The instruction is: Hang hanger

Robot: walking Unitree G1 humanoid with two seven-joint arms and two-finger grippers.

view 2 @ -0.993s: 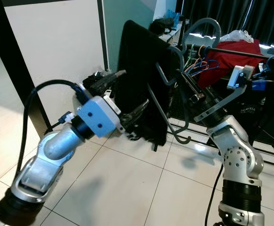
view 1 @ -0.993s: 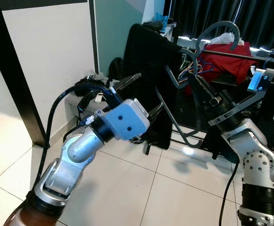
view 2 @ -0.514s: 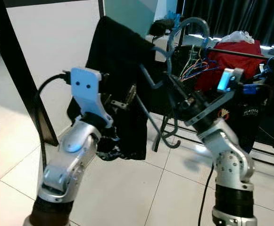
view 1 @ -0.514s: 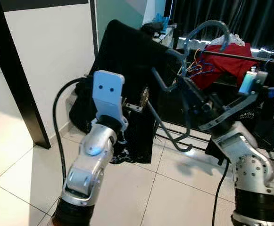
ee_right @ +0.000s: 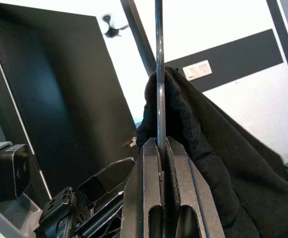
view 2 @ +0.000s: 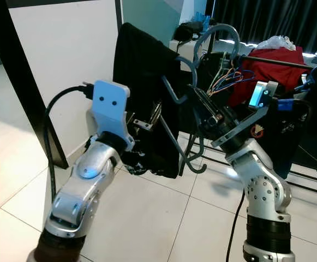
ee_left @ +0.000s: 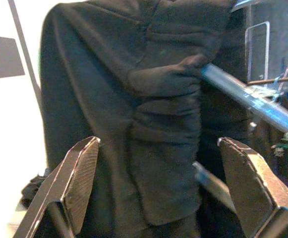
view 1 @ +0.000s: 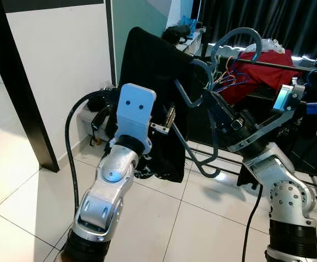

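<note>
A black garment (view 1: 153, 76) hangs on a grey-blue hanger (view 1: 199, 98) whose hook (view 1: 237, 35) curves up close to a dark rail (view 1: 289, 65). My right gripper (ee_right: 159, 144) is shut on the hanger's thin bar just below the hook and holds it up to the left of the rail. In the left wrist view my left gripper (ee_left: 161, 173) is open, and the garment (ee_left: 148, 124) hangs between and just ahead of its fingers (ee_left: 79, 173). In the eye views the left gripper (view 1: 166, 119) sits against the garment's lower front.
A red garment (view 1: 259, 76) and coloured hangers (view 1: 229, 79) hang on the rail. Black curtains (view 1: 289, 22) close the back. A white wall with a black post (view 1: 16, 93) stands on the left, with clutter (view 1: 101, 103) at its foot. Rack bars (view 1: 229, 169) cross the tiled floor.
My left arm has swung from lying across the view to upright, its open fingers now at the garment. The hanger with the garment has shifted slightly left.
</note>
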